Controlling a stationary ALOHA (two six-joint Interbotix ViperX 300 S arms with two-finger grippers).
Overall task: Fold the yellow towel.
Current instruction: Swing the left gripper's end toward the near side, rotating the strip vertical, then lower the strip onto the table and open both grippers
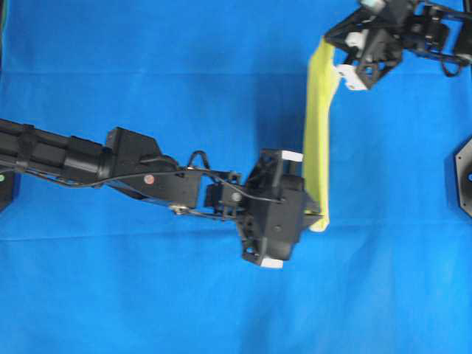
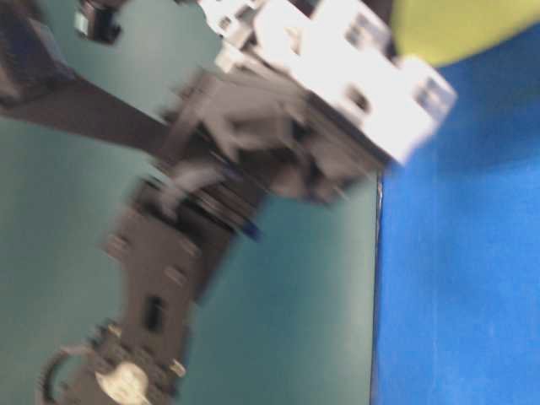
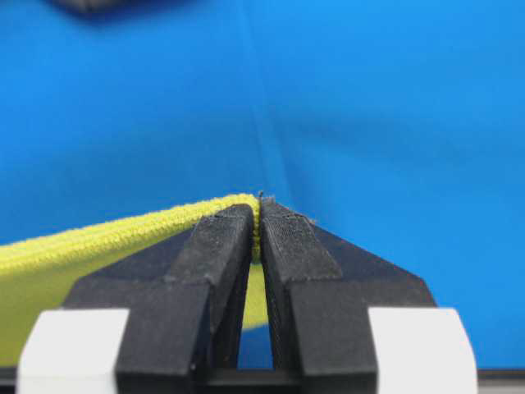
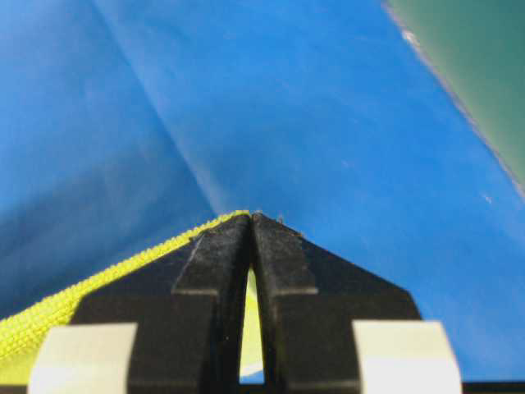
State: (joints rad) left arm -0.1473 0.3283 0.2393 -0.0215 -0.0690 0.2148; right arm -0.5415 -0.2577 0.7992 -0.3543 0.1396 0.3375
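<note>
The yellow towel (image 1: 316, 133) is up off the counter (image 1: 147, 66), strung between both arms as a narrow strip. From overhead its long axis runs near vertical in the pic: top end by the right gripper (image 1: 341, 68) at upper right, bottom end by the left gripper (image 1: 313, 217) approx mid-frame, w/ the strip leaning a bit right toward the top. Seen edge-on mostly, so it reads as a thin band, pale hem along one side.

Left wrist view: left jaws clenched on a corner of the towel (image 3: 123, 246), hem pinched right at the tips, cloth trailing off to the lower left. Right wrist view: same deal, right jaws clamped on the towel (image 4: 98, 295) at its corner, cloth running away lower left.

Surface: counter covered w/ bright blue cloth, faint creases showing in both wrist views, arm shadows on it overhead. A black base plate (image 1: 463, 177) sits at the right edge of the overhead view. Table-level view is badly blurred: an arm (image 2: 253, 160) fills it close-up, bit of yellow at top right, teal-green wall (image 2: 287, 321) behind, blue counter edge on the right.
</note>
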